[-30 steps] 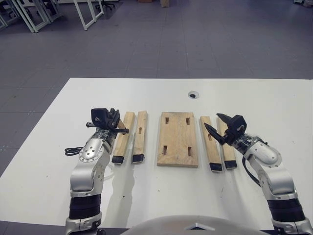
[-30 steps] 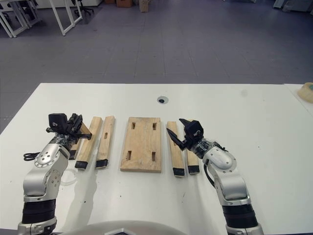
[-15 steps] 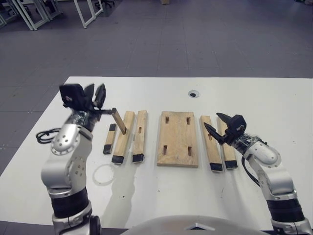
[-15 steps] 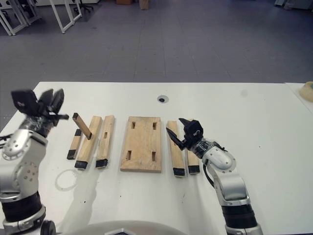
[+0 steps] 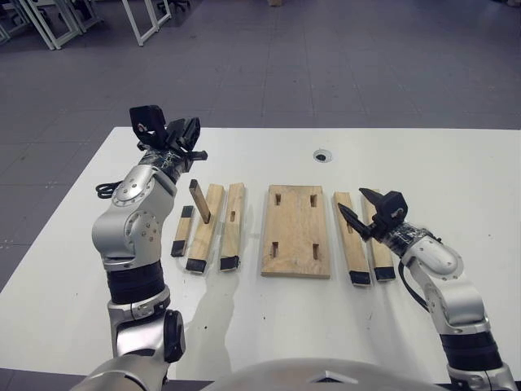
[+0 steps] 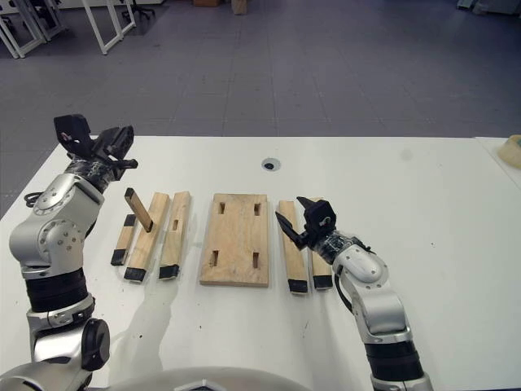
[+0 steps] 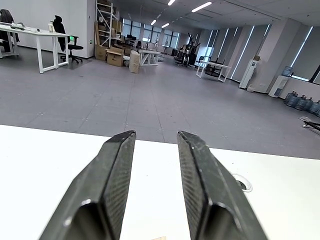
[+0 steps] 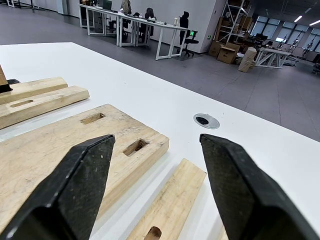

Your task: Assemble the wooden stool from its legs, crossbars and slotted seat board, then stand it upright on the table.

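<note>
Right gripper (image 5: 350, 200): held over the right legs (image 5: 352, 238), jaws spread, nothing gripped.
Seat board (image 5: 296, 230): laid flat mid-table, slots up.
Left legs (image 5: 233, 226): laid beside the board.
Tilted crossbar (image 5: 200, 201): propped on the outer left leg.
Flat crossbar (image 5: 182, 230): laid just outside it.
Left gripper (image 5: 194, 140): held above the far left of the table (image 5: 456, 179), jaws apart, empty.

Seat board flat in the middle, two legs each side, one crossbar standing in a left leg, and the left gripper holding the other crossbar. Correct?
Not quite: the left gripper is open and empty, as the left wrist view shows. The other crossbar lies flat on the table. The rest holds.
</note>
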